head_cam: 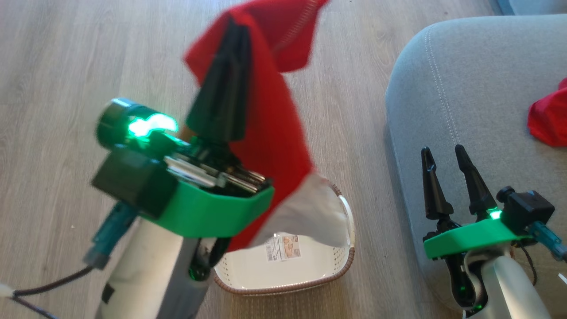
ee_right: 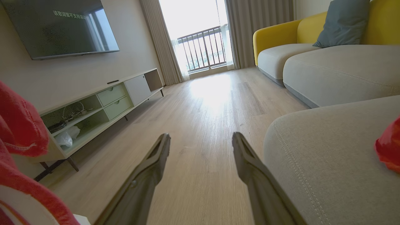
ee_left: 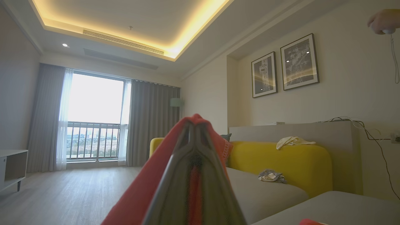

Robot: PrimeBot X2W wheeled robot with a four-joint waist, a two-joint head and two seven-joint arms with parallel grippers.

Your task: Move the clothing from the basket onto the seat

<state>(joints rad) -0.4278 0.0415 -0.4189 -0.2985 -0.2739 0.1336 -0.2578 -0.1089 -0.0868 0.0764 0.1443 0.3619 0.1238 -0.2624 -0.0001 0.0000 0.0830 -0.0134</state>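
Observation:
My left gripper (head_cam: 231,24) is shut on a red garment with a white part (head_cam: 270,133), raised high over the floor; the cloth drapes over the fingertips (ee_left: 195,123) and hangs down to the basket. Below it the cream basket (head_cam: 343,261) stands on the floor, its label showing on the bottom. My right gripper (head_cam: 443,153) is open and holds nothing, beside the grey seat's (head_cam: 474,79) rounded front edge. Another red garment (head_cam: 549,122) lies on the seat at the right edge. The hanging garment (ee_right: 18,134) also shows at the left of the right wrist view.
Wooden floor (head_cam: 66,66) spreads left and ahead. A low TV cabinet (ee_right: 103,103) runs along the left wall. The sofa continues with a yellow back (ee_left: 281,159) and pieces of cloth on it. A person's hand (ee_left: 384,20) shows at the upper right of the left wrist view.

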